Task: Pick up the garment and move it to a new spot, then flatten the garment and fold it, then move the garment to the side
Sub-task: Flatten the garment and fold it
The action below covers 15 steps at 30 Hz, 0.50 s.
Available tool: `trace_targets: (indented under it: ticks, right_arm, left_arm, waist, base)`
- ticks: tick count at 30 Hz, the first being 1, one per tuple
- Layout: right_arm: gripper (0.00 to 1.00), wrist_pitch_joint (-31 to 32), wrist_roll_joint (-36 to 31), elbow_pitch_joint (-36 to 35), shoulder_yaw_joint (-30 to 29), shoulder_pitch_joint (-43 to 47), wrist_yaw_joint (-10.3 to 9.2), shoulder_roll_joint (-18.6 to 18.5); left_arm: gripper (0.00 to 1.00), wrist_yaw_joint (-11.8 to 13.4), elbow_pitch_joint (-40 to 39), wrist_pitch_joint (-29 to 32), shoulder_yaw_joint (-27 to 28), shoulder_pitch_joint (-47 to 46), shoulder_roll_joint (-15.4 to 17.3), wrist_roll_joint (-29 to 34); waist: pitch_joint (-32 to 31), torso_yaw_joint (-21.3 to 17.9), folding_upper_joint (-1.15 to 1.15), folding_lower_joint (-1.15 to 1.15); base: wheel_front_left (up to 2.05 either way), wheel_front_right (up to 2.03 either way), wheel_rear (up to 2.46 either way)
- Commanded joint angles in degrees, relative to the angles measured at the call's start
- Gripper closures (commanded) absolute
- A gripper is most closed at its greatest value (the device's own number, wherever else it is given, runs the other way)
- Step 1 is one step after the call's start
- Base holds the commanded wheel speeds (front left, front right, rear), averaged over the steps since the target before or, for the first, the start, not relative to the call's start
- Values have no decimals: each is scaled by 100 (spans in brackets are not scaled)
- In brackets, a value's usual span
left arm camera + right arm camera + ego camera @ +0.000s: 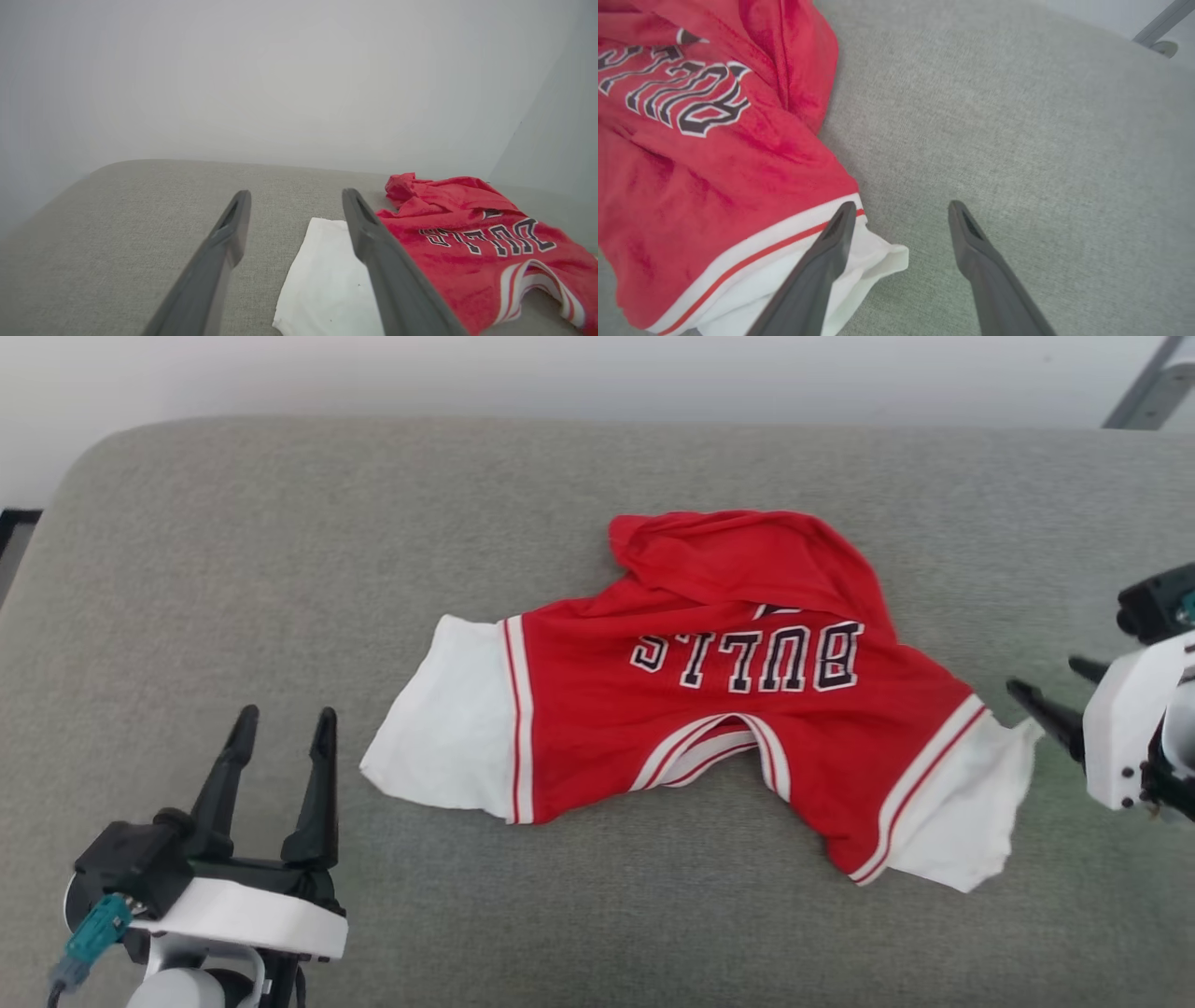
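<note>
Lying crumpled on the grey cushion (280,523), the garment (728,709) sits between left tool (286,712) and right tool (1044,674), both released.

I count one garment (728,728), a single red shirt. It has two white sleeves: a left sleeve (439,728) on my left side and a right sleeve (971,803) on my right. Across its chest runs one word (747,658) of five letters. Each sleeve seam carries one thin red line, two in all. I have two hands in sight, my left hand (285,717) and my right hand (1044,674), each with two dark fingers (229,775), so four fingers. There is one grey cushion (280,523) and one slanted metal bar (1153,387).
</note>
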Motion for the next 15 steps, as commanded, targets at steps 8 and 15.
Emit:
trace_targets:
  ticks: [8,15]
  right_arm:
    - [0,-501,-496,-531,-762,321,-2,255]
    - [0,-1220,-1454,-1021,-1903,786,-2,990]
  left_arm:
    - [0,-17,-64,766,-322,-163,550,-346]
    - [0,23,81,1886,-410,-319,970,-557]
  waist:
    - [-187,-413,0,0]
    - [-182,-787,0,0]
  base:
    - [0,0,0]
    - [0,0,0]
